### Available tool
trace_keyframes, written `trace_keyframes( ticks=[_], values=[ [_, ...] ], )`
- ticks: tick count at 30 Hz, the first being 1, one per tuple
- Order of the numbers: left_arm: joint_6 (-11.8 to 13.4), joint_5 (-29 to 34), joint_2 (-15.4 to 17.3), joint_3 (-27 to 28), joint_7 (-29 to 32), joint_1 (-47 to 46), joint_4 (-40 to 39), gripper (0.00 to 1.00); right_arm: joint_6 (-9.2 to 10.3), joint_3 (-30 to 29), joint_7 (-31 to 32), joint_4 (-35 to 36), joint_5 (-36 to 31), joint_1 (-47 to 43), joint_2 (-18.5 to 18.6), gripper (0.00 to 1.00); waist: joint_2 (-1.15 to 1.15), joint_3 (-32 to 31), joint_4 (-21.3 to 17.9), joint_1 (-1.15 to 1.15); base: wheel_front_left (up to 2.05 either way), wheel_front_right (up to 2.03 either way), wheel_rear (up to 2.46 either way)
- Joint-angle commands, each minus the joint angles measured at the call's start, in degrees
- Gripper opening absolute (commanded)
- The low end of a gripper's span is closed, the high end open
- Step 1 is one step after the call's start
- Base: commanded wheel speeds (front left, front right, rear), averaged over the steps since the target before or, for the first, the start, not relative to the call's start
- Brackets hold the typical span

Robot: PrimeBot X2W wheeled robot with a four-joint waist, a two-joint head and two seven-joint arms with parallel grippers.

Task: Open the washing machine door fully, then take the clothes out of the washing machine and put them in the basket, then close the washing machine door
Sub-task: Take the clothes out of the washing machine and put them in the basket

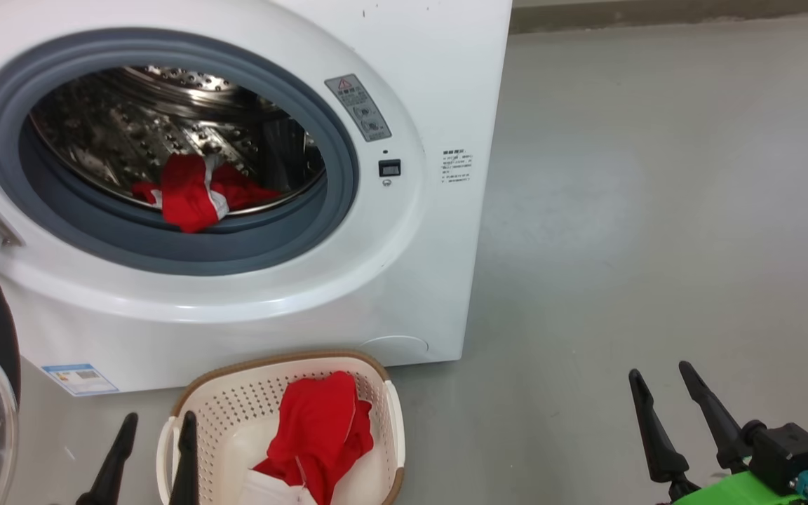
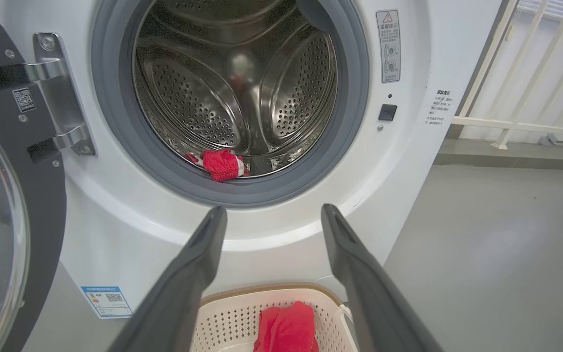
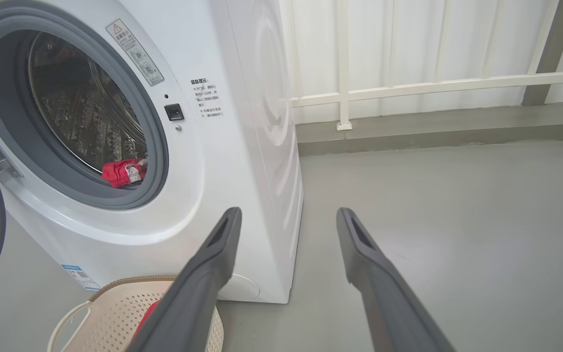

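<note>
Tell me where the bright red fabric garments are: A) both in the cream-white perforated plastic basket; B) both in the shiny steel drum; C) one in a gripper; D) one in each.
D: one bright red fabric garment lies in the shiny perforated steel drum, another red garment in the cream-white perforated plastic basket.

Bright, soft, even light, with glints inside the washing machine (image 2: 399,186).

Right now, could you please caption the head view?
White washing machine, red fabric clothes in drum and cream perforated basket.
</note>
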State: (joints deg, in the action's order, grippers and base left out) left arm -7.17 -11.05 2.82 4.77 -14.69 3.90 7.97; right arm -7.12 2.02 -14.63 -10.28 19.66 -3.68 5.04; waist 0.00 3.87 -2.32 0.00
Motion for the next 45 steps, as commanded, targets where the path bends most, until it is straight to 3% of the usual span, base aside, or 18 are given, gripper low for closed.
trace_keyframes(
  ticks=[1, 29, 39, 45],
  values=[
    [-0.32, 0.67, 0.41, 2.61, -0.3, 0.38, -2.64, 1.0, -0.36, 0.66, -0.37, 1.61, 0.44, -0.29, 0.81, 1.0, 0.0, -1.1, 0.0, 0.0, 0.0, 0.0, 0.0],
    [-0.32, -0.71, 0.07, 3.66, -0.3, -0.06, -4.93, 1.0, -0.36, 0.63, -0.37, 2.29, 0.16, 0.42, 0.24, 1.0, 0.0, 1.04, -0.06, 0.0, 0.0, 0.0, 0.0],
    [-0.32, -0.5, 0.98, 1.89, -0.3, -9.45, 0.24, 1.0, -0.36, 0.94, -0.37, 3.14, 0.02, 4.42, -0.64, 1.0, 0.0, 7.77, -0.55, 0.0, 0.0, 0.0, 0.0],
    [-0.22, 0.68, 2.86, 0.42, -0.3, -21.53, 10.88, 1.0, -0.36, 1.28, -0.37, 3.64, -0.11, 7.74, -1.34, 1.0, 0.0, 12.79, -0.99, 0.0, 0.0, 0.0, 0.0]
  ],
)
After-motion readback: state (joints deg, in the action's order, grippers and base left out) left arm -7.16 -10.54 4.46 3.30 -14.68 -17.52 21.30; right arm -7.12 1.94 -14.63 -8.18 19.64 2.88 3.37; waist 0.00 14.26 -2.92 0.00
